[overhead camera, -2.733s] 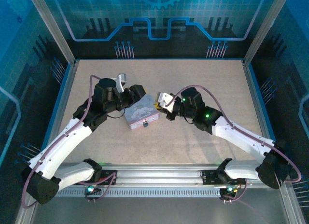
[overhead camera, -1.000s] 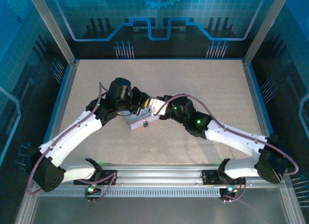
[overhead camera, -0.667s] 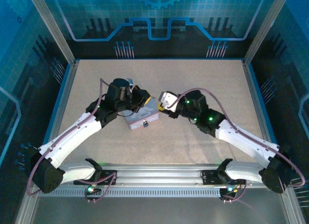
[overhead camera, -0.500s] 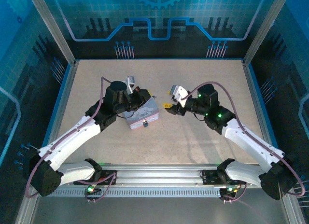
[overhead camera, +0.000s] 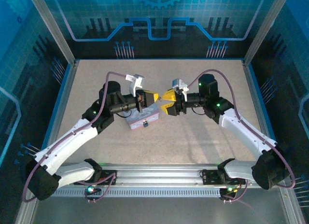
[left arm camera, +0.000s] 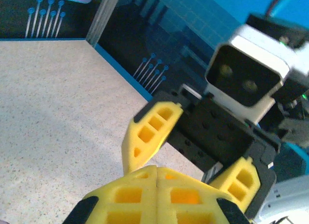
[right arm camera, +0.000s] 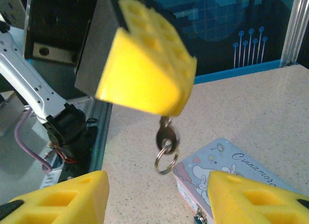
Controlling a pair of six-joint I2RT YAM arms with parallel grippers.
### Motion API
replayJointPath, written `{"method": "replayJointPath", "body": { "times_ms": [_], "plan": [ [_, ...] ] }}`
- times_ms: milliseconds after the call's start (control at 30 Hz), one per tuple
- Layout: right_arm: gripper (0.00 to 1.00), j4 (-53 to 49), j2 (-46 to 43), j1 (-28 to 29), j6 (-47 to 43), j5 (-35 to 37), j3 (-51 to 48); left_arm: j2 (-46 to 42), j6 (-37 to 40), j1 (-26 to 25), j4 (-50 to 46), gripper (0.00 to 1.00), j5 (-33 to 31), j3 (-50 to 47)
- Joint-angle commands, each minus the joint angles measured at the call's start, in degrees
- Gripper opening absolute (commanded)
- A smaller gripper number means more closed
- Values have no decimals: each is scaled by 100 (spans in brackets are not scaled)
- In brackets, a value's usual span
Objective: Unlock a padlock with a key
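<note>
Fixed camera high behind the arm bases [overhead camera: 99,172] looks down on the whole table [overhead camera: 203,137]. Wrist cameras, close-up, face each other mid-table; right wrist and overhead share the tin [right arm camera: 227,163].

A speckled beige table [overhead camera: 193,142] with a blue edge fills the middle of the top view. Dark blue walls [overhead camera: 154,21] printed with circuit lines close the top and sides. Silvery posts [overhead camera: 50,26] rise at the upper corners, and a slotted metal rail [overhead camera: 159,175] crosses the bottom.
</note>
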Motion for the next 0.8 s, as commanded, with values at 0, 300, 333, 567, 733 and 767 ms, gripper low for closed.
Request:
{"method": "replayJointPath", "body": {
  "times_ms": [0,300,333,567,733,767],
  "plan": [
    [56,-99,162,-97,228,-549,289,-198,789,-26,151,0,533,50],
    [47,-82,300,-103,434,-634,415,-246,780,-23,276,0,608,-58],
    [46,-79,307,-97,461,-659,430,-247,799,-25,258,0,608,-58],
    [44,-79,315,-82,498,-773,493,-247,807,-24,223,0,587,-65],
    [37,-55,364,-56,538,-778,544,-240,811,-24,198,0,568,-66],
    [35,-47,380,-41,552,-778,546,-243,820,-23,190,0,568,-62]
  ]
}}
